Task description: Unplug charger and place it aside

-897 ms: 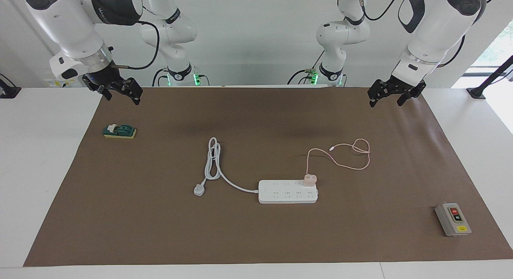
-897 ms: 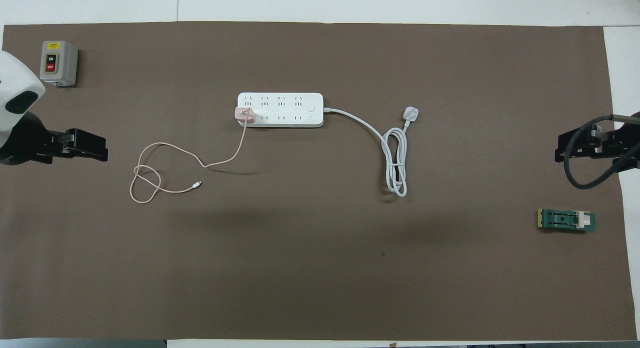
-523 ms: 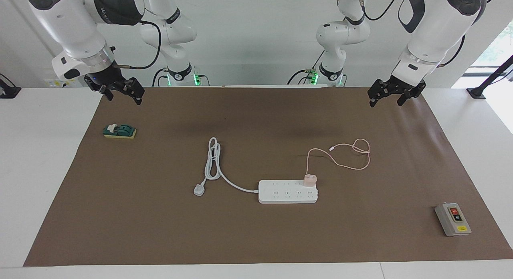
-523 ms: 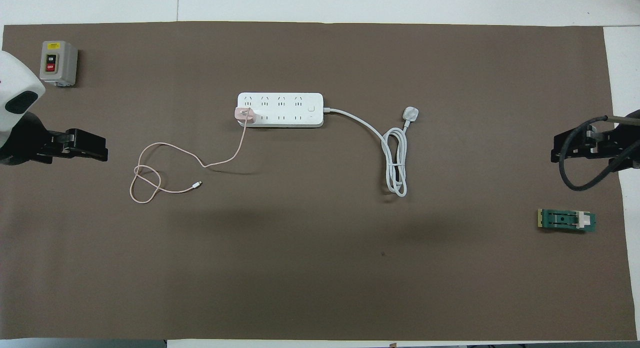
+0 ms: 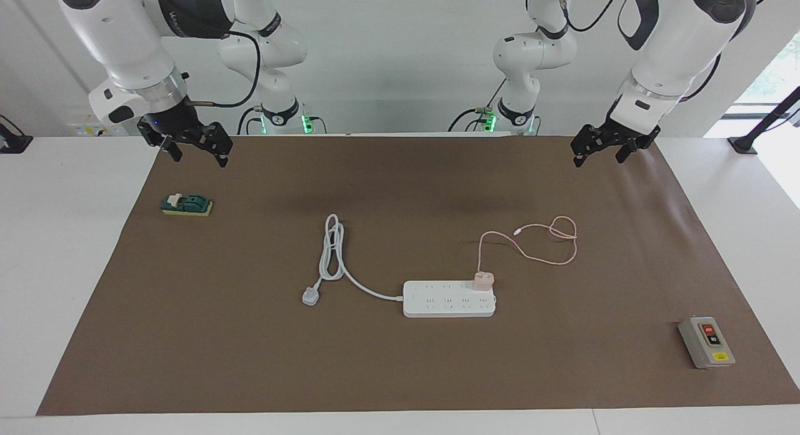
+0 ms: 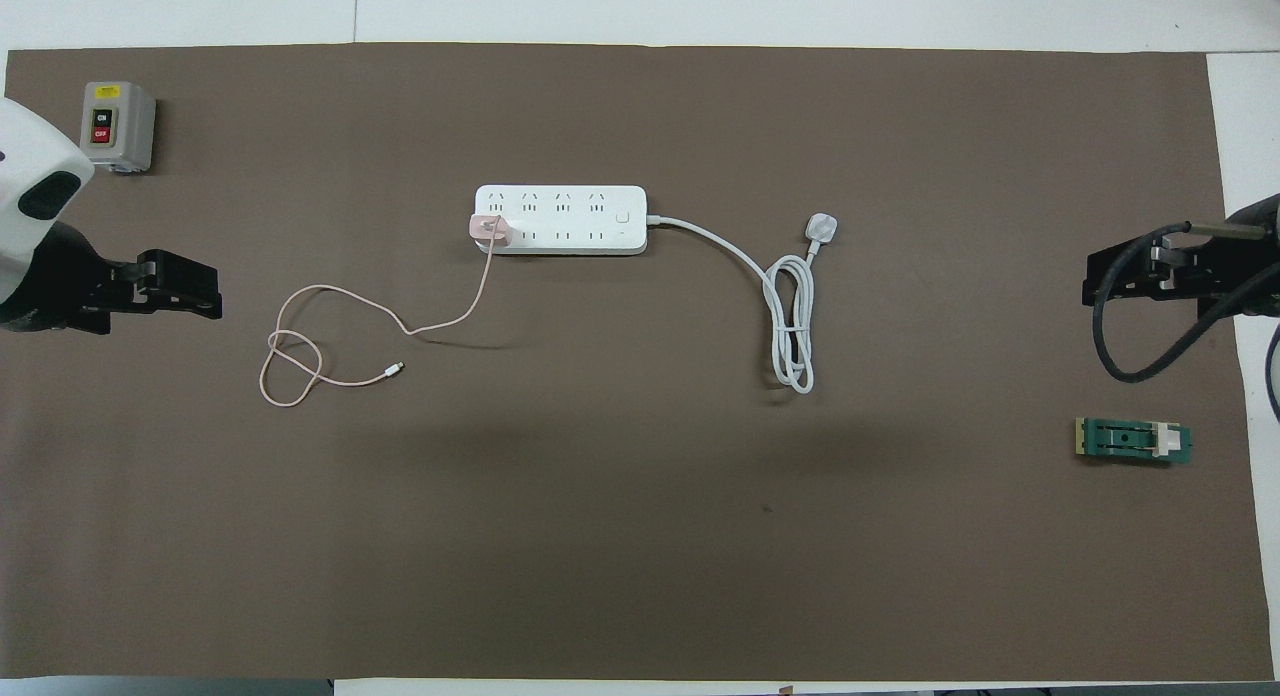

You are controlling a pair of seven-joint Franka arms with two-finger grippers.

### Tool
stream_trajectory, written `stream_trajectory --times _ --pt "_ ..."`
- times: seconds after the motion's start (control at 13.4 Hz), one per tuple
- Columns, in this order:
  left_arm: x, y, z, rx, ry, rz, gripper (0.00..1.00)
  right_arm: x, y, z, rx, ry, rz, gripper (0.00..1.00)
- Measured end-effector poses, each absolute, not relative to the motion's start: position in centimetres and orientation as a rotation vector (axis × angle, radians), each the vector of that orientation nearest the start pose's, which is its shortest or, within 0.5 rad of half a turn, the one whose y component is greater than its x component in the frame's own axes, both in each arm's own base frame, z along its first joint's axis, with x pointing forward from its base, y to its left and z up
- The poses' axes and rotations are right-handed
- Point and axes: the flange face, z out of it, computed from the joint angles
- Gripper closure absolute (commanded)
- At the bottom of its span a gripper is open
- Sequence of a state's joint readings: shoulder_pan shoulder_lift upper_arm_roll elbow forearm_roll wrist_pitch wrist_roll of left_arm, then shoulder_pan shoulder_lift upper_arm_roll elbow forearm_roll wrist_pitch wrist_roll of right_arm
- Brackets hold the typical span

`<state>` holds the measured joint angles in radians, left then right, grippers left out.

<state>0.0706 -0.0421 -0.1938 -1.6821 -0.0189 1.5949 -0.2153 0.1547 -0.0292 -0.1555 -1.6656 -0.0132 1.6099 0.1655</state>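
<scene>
The charger (image 5: 483, 280) is a small pale pink cube plugged into the long white power strip (image 5: 447, 300) at the strip's end toward the left arm. Its thin pink cable (image 5: 479, 260) loops on the mat nearer to the robots. In the overhead view the charger (image 6: 488, 230) sits on the strip (image 6: 560, 219). My left gripper (image 5: 597, 161) hangs open and empty over the mat's edge at its own end, also seen from overhead (image 6: 205, 288). My right gripper (image 5: 200, 159) hangs open and empty at the other end, and shows overhead too (image 6: 1095, 281). Both are well apart from the charger.
A brown mat (image 5: 250, 360) covers the table. The strip's white cord and plug (image 5: 331, 254) lie coiled toward the right arm's end. A green knife switch (image 5: 186, 204) lies under the right gripper's side. A grey on/off switch box (image 5: 706, 342) stands at the left arm's end, farther from the robots.
My right gripper has shifted a little toward the middle of the table. My left gripper has edged slightly inward too. The charger and strip have not moved.
</scene>
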Motion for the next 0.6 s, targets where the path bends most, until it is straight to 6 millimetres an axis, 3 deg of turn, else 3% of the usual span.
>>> stream_trajectory --times 0.3,0.45,0.6 --pt "55.1 -7.2 60.6 -3.132 -0.380 0.038 0.00 55.4 -1.1 60.4 -3.133 0.292 -0.058 0.00" --pt "56.2 -7.2 59.3 -3.095 -0.555 0.068 0.00 55.3 -1.2 59.9 -3.118 0.422 -0.033 0.00" --pt "56.9 -8.8 57.8 -3.058 -0.694 0.107 0.00 55.5 0.0 58.6 -3.060 0.636 0.033 0.00"
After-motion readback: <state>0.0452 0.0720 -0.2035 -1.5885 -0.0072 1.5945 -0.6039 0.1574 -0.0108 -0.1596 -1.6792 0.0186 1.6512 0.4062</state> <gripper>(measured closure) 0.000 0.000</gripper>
